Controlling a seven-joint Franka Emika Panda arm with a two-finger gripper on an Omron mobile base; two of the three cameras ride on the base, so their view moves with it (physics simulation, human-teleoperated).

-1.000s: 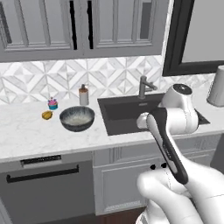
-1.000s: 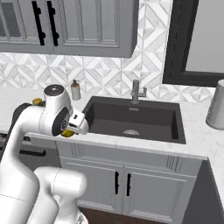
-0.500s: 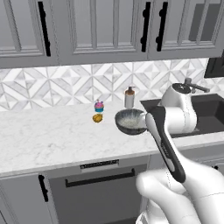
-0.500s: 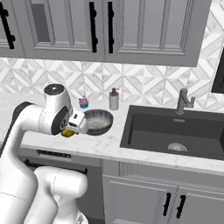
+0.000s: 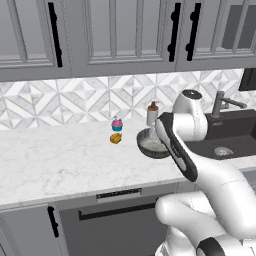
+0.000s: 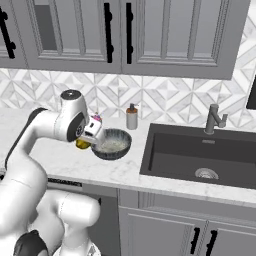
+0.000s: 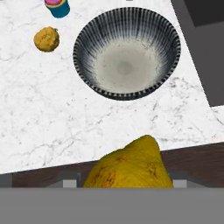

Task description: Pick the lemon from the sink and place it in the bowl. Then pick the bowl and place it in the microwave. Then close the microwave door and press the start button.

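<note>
My gripper [image 6: 89,139] is shut on the lemon [image 7: 131,168], a yellow fruit that bulges up between the fingers at the bottom of the hand view. It hangs above the counter's front edge, just short of the bowl [image 7: 127,65]. The bowl [image 6: 112,143] sits empty on the white marble, dark and streaked outside, pale inside, left of the sink [image 6: 200,150]. The arm partly covers the bowl [image 5: 152,145] in the left base view. The dark sink [image 5: 235,135] holds nothing I can see besides its silver drain [image 6: 206,173]. The microwave is out of view.
A soap dispenser [image 6: 132,117] stands behind the bowl. A small blue cup with a pink top [image 7: 57,6] and an orange lump [image 7: 47,39] lie to the bowl's left. The faucet [image 6: 215,119] rises behind the sink. Grey upper cabinets hang overhead.
The whole picture has shifted: the base has driven left, so the sink slid right and the bowl came to the middle. The lemon stays in the gripper.
</note>
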